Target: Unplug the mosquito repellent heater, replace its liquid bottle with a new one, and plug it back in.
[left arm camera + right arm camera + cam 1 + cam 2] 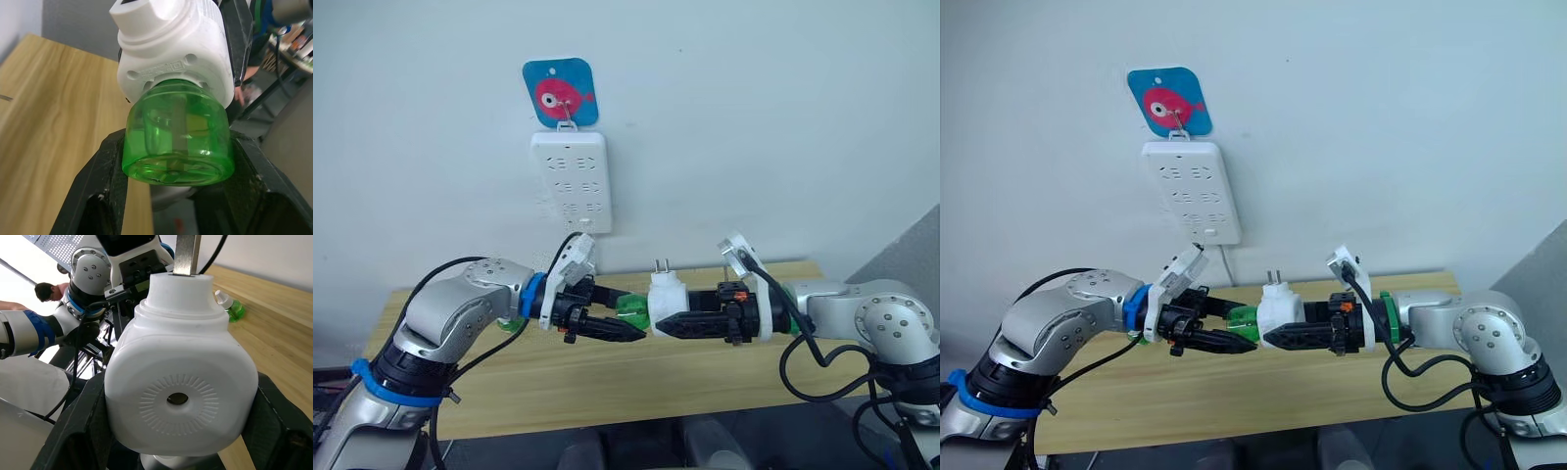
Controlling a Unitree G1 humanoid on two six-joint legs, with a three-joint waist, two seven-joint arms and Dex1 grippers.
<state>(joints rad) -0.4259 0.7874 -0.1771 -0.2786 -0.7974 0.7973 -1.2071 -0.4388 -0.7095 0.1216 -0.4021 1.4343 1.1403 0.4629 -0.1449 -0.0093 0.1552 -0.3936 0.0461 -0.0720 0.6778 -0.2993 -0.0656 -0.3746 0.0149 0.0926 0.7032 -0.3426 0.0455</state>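
While the left gripper (612, 315) clamps the green liquid bottle (178, 147), the right gripper (677, 323) grips the mosquito repellent heater (181, 391) above the wooden table (607, 377); behind hangs the power strip (571, 182). No legible writing.

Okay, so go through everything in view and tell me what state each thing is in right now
mosquito repellent heater: unplugged, held in the air.
green liquid bottle: attached to the heater.
left gripper: shut on the bottle.
right gripper: shut on the heater.
power strip: hanging on the wall.
spare green bottle: standing on the table.
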